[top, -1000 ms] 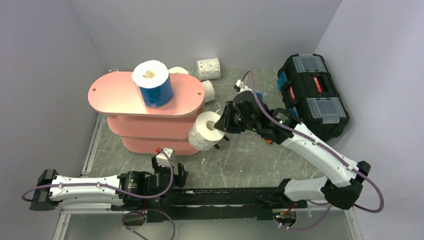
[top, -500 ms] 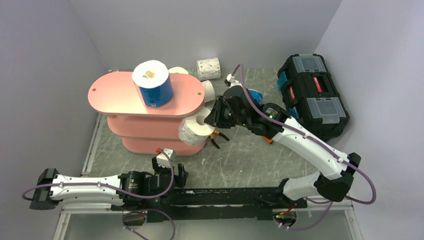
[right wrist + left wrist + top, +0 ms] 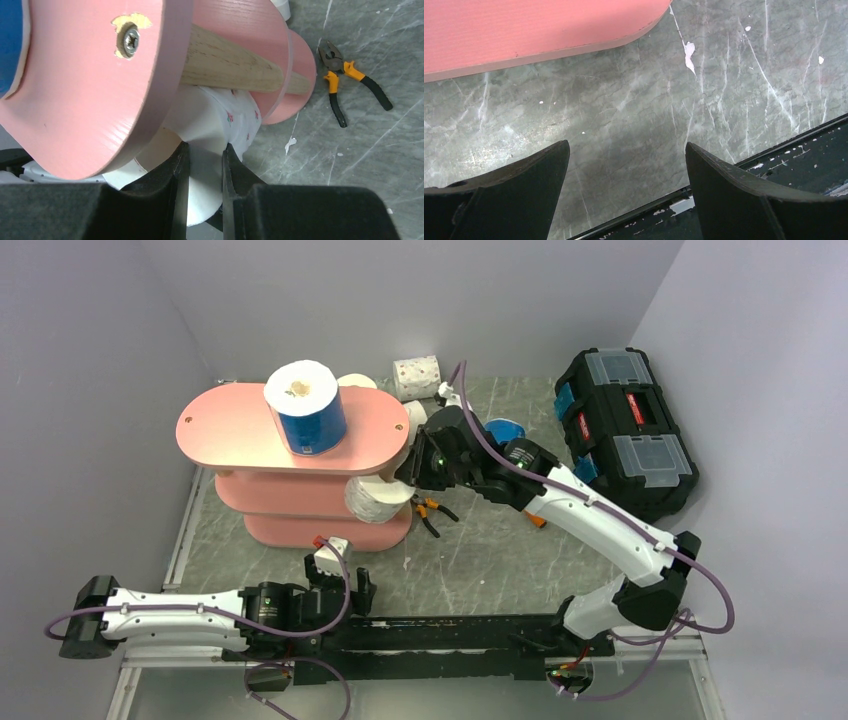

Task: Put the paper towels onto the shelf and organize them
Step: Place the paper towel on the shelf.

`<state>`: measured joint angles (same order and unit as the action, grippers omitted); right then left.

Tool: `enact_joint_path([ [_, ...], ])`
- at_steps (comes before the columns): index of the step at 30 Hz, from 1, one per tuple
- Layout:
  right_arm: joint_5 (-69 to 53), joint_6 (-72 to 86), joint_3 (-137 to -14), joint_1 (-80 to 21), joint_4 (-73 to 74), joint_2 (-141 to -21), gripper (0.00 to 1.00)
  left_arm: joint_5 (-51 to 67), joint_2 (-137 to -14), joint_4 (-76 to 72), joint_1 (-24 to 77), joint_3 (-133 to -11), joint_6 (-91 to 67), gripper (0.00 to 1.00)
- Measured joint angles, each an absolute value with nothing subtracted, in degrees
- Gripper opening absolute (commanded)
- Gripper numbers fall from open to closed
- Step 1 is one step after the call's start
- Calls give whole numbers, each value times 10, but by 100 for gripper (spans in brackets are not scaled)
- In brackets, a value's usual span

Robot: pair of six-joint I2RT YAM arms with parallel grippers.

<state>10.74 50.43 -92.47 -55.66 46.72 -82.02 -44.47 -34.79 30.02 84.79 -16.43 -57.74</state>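
Right pincer [image 3: 204, 150] moved roll [image 3: 220, 117] into shelf [image 3: 90, 100], one blue roll [image 3: 310, 420] atop

**No Readable Writing on Show**

Red labels [image 3: 640, 408] are spotted on the black toolbox [image 3: 655, 465], but their print is too small to be read. No lettering can be made out on the blue-wrapped roll [image 3: 310, 425]. Only pink flecks, no words, are seen on the speckled roll [image 3: 235, 120].

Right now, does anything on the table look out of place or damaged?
Yes. Orange-handled pliers lie on the table beside the shelf; they look stray here. The shelf's top board is also chipped around a screw.
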Motion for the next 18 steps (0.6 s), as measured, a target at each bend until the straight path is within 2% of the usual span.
enact_joint_path([
  [4,117,510,-941,-562,467,-836,1,-445,-351,300,848,-164,-577,92],
  [10,119,516,-949,-564,464,-848,21,-445,-355,300,848,-164,-577,92],
  [18,122,521,-949,-564,466,-848,37,-445,-361,298,848,-165,-571,93],
])
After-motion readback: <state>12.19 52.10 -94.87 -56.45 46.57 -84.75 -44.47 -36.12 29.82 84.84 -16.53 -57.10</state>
